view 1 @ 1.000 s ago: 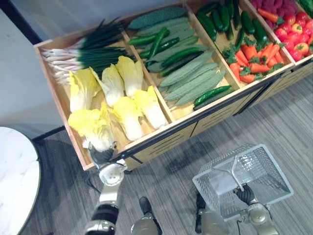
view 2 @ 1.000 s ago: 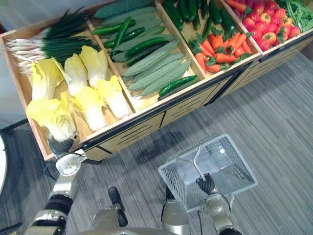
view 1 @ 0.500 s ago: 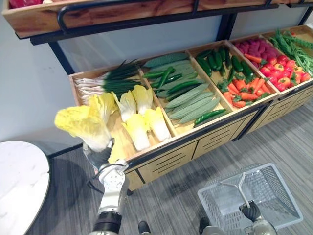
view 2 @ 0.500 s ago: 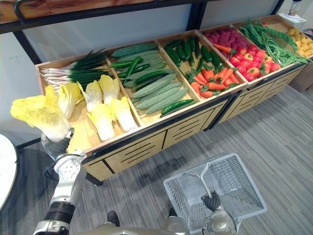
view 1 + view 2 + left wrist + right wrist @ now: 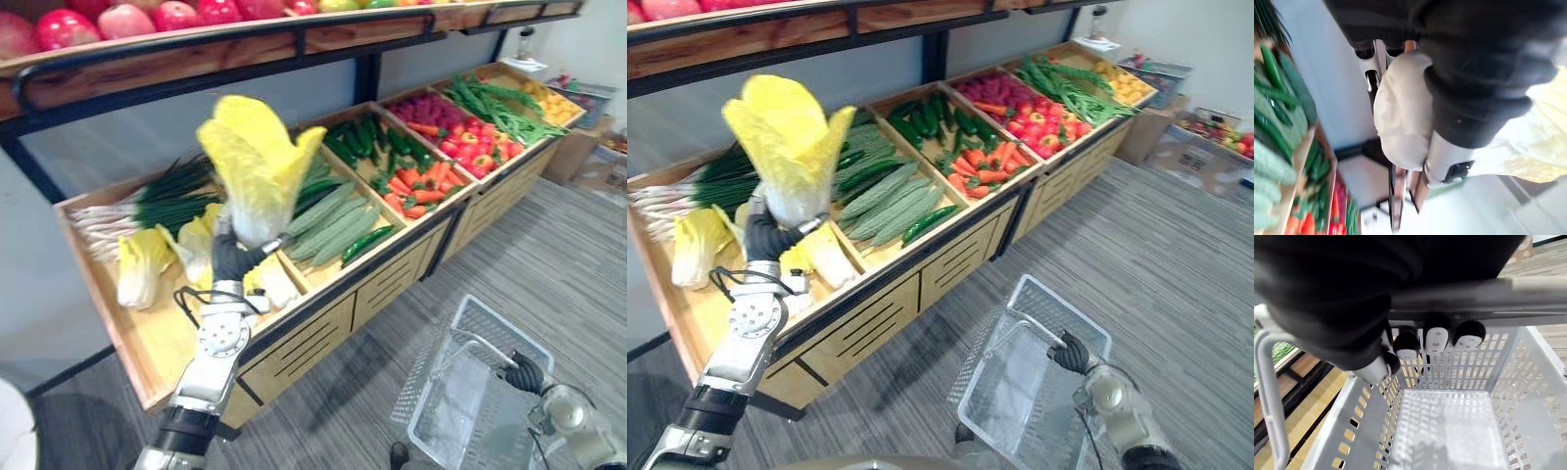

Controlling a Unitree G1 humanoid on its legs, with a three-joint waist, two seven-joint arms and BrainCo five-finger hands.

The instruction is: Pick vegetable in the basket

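My left hand (image 5: 232, 260) is shut on the white base of a yellow cabbage (image 5: 253, 162), holding it upright above the left end of the wooden vegetable stand (image 5: 323, 305). In the left wrist view the cabbage's pale stem (image 5: 1403, 110) sits between the fingers. My right hand (image 5: 1073, 352) is shut on the handle of a grey plastic basket (image 5: 1019, 394) that hangs over the floor at the lower right. The inside of the basket (image 5: 1447, 428) holds nothing.
The stand's bins hold more yellow cabbages (image 5: 142, 264), green onions (image 5: 147, 201), cucumbers and ridged gourds (image 5: 338, 215), carrots (image 5: 411, 186), tomatoes (image 5: 475, 152) and green beans (image 5: 500, 98). A shelf of apples (image 5: 127, 20) runs above. Grey carpet floor (image 5: 1176, 284) lies to the right.
My left hand has lifted the cabbage up and to the right, over the stand. The camera has swung, so the stand and basket show from a new angle.
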